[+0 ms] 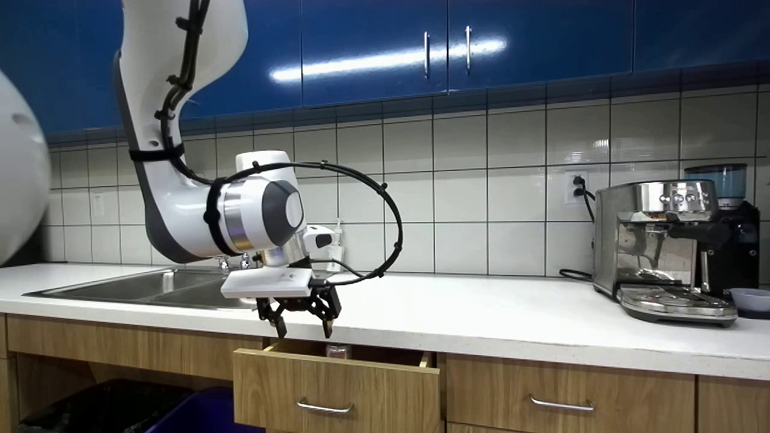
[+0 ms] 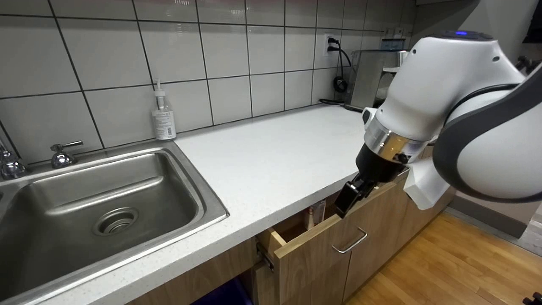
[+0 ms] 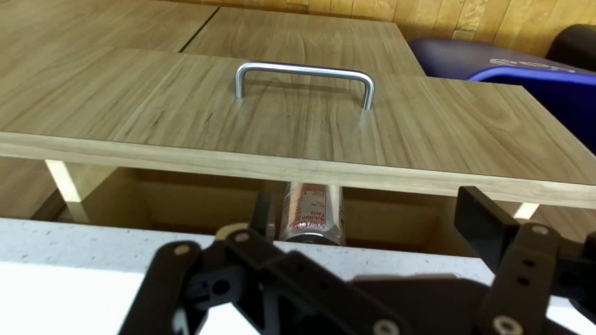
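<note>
My gripper (image 1: 304, 330) points down over the pulled-out drawer (image 1: 337, 391), its fingers spread wide with nothing between them. Inside the drawer a silver Diet Coke can (image 3: 311, 214) appears to stand upright, close to the counter's front edge. In both exterior views only part of the can (image 2: 315, 214) shows; the drawer front hides its lower part. The wrist view, which looks upside down, has one finger beside the can in the picture and the other well off to the right. The gripper seems to be above the can and not touching it. A metal handle (image 3: 305, 70) sits on the drawer front.
The white counter (image 2: 271, 156) overhangs the drawer's back part. A steel sink (image 2: 114, 190) and a soap bottle (image 2: 163, 118) are on the counter's sink side. A coffee machine (image 1: 668, 252) stands at the far end. A blue bin (image 3: 549, 97) is below, near the drawer.
</note>
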`<control>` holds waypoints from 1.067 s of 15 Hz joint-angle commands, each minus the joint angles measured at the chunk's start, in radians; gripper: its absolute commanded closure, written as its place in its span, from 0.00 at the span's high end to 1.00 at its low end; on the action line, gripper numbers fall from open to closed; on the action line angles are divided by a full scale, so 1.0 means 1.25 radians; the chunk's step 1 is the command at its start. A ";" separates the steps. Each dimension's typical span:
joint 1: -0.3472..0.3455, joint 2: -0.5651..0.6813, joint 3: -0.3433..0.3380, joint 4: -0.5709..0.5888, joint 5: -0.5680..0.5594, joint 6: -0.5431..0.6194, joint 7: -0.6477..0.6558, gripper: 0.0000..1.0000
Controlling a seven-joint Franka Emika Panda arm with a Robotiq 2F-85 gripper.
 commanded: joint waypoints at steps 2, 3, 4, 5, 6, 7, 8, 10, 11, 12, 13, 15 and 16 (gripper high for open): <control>0.031 -0.127 -0.056 -0.070 -0.109 -0.016 0.059 1.00; 0.026 -0.143 -0.057 -0.074 -0.130 -0.026 0.072 1.00; 0.021 -0.159 -0.049 -0.083 -0.127 -0.033 0.070 1.00; 0.021 -0.172 -0.043 -0.091 -0.117 -0.038 0.065 1.00; 0.027 -0.185 -0.038 -0.102 -0.090 -0.045 0.048 1.00; 0.029 -0.197 -0.038 -0.109 -0.081 -0.052 0.044 1.00; 0.033 -0.246 -0.037 -0.134 -0.078 -0.083 0.041 1.00; 0.042 -0.325 -0.038 -0.169 -0.071 -0.145 0.038 1.00; 0.067 -0.333 -0.050 -0.151 -0.044 -0.180 0.026 1.00; 0.096 -0.339 -0.067 -0.127 -0.013 -0.216 0.009 1.00; 0.095 -0.367 -0.066 -0.128 -0.005 -0.245 0.016 1.00; 0.106 -0.469 -0.065 -0.120 0.008 -0.363 0.029 1.00; -0.005 -0.517 0.047 -0.174 0.069 -0.367 -0.008 1.00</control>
